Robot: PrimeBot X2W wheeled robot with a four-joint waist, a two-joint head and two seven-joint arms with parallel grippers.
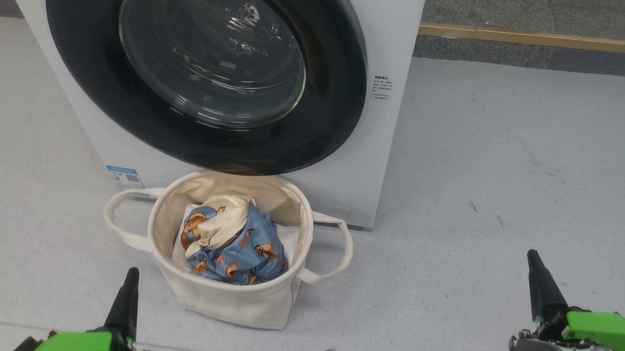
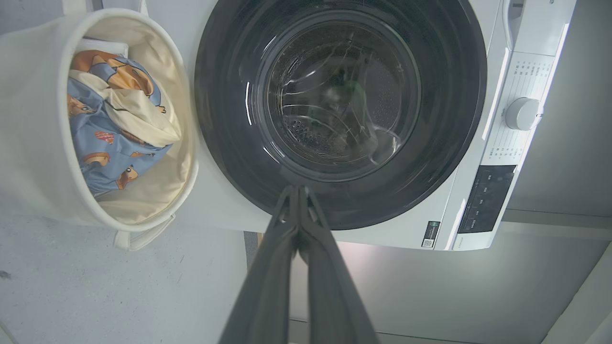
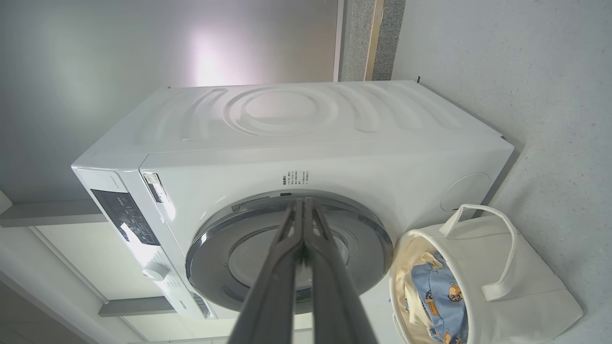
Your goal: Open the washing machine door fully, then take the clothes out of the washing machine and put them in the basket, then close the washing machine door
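The white washing machine [image 1: 393,95] stands ahead with its round black-rimmed door [image 1: 207,73] lying flat against its front, glass window bulging outward. Directly below the door sits the cream basket [image 1: 235,302], holding the blue bear-print clothes [image 1: 237,245] with a cream part on top. My left gripper [image 1: 130,274] is shut and empty at the lower left, just left of the basket. My right gripper [image 1: 533,256] is shut and empty at the lower right, well away from the basket. In the wrist views the left gripper [image 2: 299,190] and right gripper [image 3: 303,201] point at the door [image 2: 334,110] [image 3: 287,253].
Grey speckled floor [image 1: 499,177] spreads to the right of the machine. A wooden strip [image 1: 530,37] runs along the floor behind it. The control panel and a white dial [image 2: 522,113] sit on the machine's upper front.
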